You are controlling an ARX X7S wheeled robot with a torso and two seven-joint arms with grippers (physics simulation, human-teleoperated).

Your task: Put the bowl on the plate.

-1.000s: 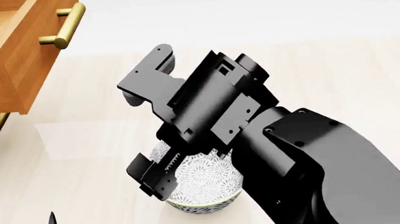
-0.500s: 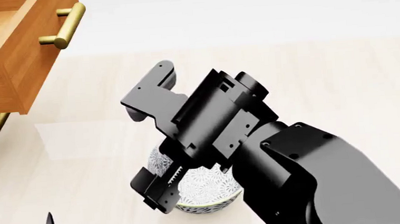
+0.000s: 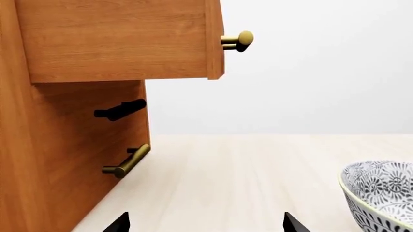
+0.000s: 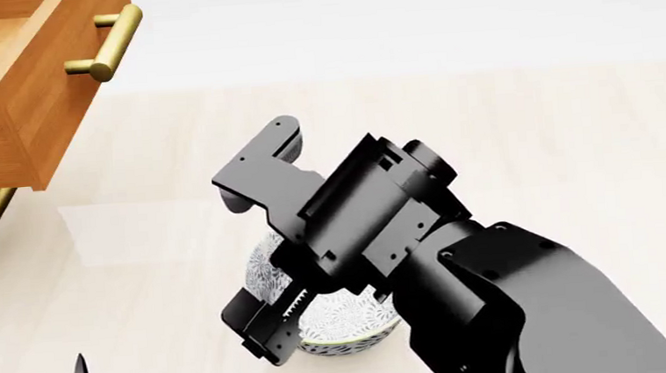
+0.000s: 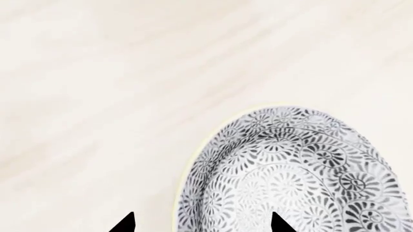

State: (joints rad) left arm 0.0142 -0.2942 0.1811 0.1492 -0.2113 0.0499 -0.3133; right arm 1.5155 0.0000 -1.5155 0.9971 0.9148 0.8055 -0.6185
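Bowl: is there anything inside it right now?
The bowl looks empty: the right wrist view shows only its floral-patterned inner wall and bottom. Its near side is cut off by the frame, and in the head view the right end effector hides most of it.

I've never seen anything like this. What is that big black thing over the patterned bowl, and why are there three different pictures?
These are simulator renders of a two-armed robot. One picture comes from a camera on its head, looking down; the big black shape there is its right arm, ending in the right gripper, a two-fingered claw. The other two come from cameras mounted near each gripper.

On the pale wooden table stands a small patterned bowl. The right wrist camera looks straight down into it, with two black fingertips spread wide at the picture's edge, one over the bowl and one outside its rim. Nothing is held yet.

The left gripper is also open and empty; its camera sees a wooden drawer cabinet with brass handles, one drawer pulled out, and the bowl's edge.
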